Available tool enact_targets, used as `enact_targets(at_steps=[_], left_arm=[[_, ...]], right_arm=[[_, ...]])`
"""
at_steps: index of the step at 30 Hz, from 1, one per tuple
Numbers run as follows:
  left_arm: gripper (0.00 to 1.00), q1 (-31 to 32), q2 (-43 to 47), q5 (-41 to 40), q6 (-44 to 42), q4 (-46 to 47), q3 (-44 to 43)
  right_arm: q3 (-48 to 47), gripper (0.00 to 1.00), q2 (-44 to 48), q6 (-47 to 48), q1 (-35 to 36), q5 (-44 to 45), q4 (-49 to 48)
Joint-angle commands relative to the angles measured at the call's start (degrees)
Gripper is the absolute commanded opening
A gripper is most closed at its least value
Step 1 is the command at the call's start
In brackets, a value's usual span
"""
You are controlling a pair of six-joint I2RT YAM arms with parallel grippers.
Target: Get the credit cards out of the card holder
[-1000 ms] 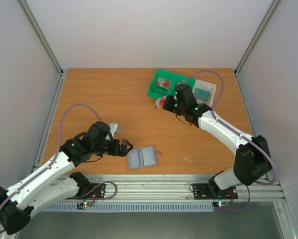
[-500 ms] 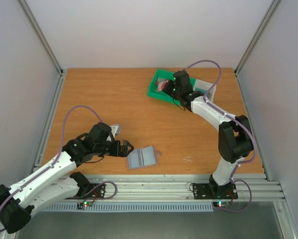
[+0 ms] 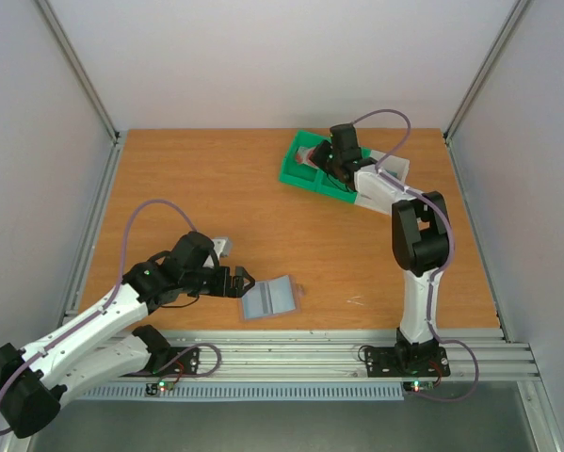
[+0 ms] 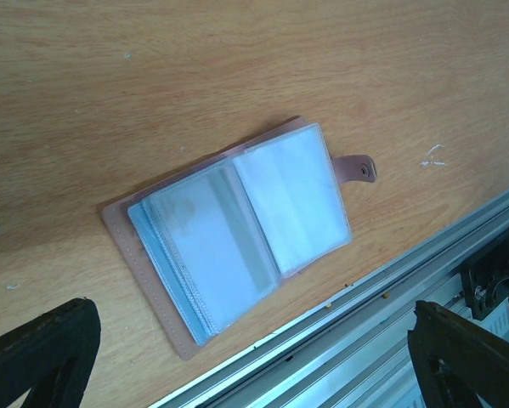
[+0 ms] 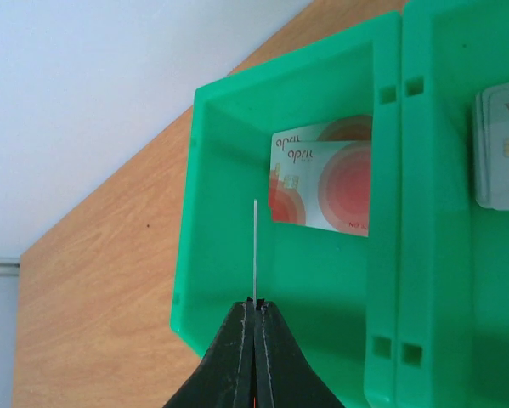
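Now the right gripper (image 5: pixel 254 313), pinching a credit card (image 5: pixel 254 242) (seen edge-on), is hovering over the green tray (image 5: pixel 279 93) where red-blotched cards (image 5: pixel 326 187) are lying; releasing it looks next. The left gripper (image 3: pixel 245 282) is hanging, fingers spread, beside the open card holder (image 4: pixel 237 229) on the table (image 4: pixel 152 68).

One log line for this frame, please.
left gripper open beside open card holder | right gripper shut on card, edge-on, above green tray | red-blotch cards lie in tray compartment

Grn tray (image 5: pixel 222 212), red-blotch cards (image 5: pixel 330 183), blue-grey holder (image 4: pixel 237 229)
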State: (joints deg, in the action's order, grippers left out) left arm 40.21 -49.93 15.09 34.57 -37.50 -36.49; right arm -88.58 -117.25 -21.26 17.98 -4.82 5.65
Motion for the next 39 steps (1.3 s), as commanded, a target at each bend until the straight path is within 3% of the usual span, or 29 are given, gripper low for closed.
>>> enact_targets(at_steps=[1,25,39], left_arm=[[0.99,-0.04,0.01,0.55,0.83,2.36,1.22],[0.99,-0.04,-0.69,0.12,0.19,1.57,0.96],[0.99,-0.03,-1.4,-0.89,-0.14,1.43,1.06]], right_arm=[[-4.61,0.01,-2.78,-1.42,-0.74,-0.98,0.35],[-19.64,0.01,-14.94,0.08,-2.07,1.43,8.64],[-32.51,0.15,-21.17,3.72,-2.29,2.1,19.71]])
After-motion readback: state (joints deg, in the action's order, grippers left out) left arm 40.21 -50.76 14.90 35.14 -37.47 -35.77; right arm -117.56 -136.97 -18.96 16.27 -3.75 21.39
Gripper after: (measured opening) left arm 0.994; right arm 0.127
